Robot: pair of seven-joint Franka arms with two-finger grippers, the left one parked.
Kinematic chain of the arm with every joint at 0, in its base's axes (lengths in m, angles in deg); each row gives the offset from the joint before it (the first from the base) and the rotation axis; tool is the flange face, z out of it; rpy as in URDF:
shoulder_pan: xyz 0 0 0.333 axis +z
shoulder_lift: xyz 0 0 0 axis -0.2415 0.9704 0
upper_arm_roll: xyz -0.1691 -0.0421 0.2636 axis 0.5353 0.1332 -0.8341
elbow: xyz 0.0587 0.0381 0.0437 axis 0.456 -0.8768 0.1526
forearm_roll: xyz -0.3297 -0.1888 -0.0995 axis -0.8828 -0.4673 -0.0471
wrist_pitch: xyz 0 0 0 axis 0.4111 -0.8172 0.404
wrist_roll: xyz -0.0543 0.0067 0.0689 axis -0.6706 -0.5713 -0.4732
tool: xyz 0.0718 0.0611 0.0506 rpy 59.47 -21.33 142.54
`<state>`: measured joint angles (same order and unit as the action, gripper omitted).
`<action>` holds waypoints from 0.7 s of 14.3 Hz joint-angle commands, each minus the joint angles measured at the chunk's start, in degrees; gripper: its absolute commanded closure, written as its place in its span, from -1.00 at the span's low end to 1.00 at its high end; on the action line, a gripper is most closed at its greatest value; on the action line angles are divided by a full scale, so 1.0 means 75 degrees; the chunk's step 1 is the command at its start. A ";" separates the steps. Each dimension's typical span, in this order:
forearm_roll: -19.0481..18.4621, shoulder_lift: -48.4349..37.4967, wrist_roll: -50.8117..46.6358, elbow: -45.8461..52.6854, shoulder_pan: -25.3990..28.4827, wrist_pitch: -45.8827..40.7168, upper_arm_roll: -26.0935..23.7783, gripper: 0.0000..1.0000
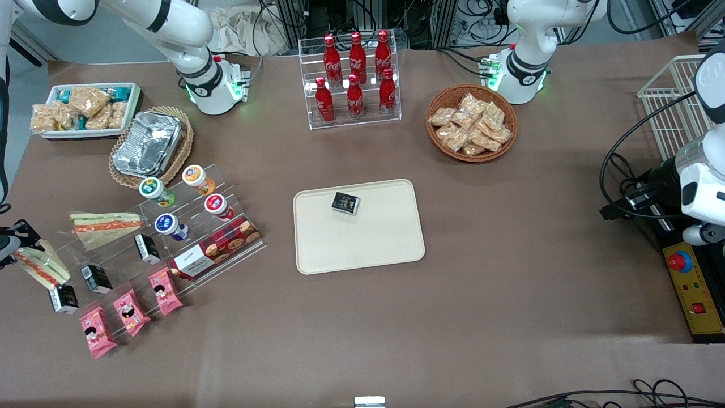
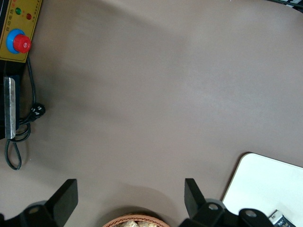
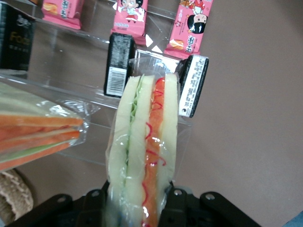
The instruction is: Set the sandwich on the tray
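From my station, starting at the working arm's end of the desk [image 1: 510, 317], I see the hand [image 1: 14, 249] clenched on the sandwich [image 1: 42, 266], its fingers pressed to the wedge's two flat faces. The wrist camera confirms it: the sandwich [image 3: 144, 156] stands on edge between the pads, clear wrap tight over white bread with a green layer and a red-orange layer. It hangs just beside the clear tiered rack [image 1: 170, 238], close to the rack's lowest steps where the small black boxes [image 1: 96, 277] and pink snack packets [image 1: 130, 311] sit. The second wedge [image 1: 105, 224] lies on the rack a step higher, untouched. Past the rack toward the middle of the desk lies the tray [image 1: 362, 249], well apart from the rack, carrying only a small dark packet [image 1: 346, 203] near its edge farthest from the front camera. I judge the pick is made and the carry is the step in hand. Next I would need height enough to clear the rack's steps and the cups on it, then a long sideways travel to the tray's bare middle, clear of the dark packet, lowering before I let the fingers go.
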<state>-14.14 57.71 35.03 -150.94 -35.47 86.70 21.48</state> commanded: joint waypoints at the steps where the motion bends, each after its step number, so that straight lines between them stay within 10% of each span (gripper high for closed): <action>1: 0.0076 -0.0079 0.0089 0.0646 -0.0005 -0.0833 -0.0066 0.70; 10: 0.0169 -0.1015 0.0054 0.1294 0.1914 -0.2313 -0.0791 0.68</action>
<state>-13.63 52.49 34.99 -141.36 -24.38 71.10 17.06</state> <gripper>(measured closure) 0.696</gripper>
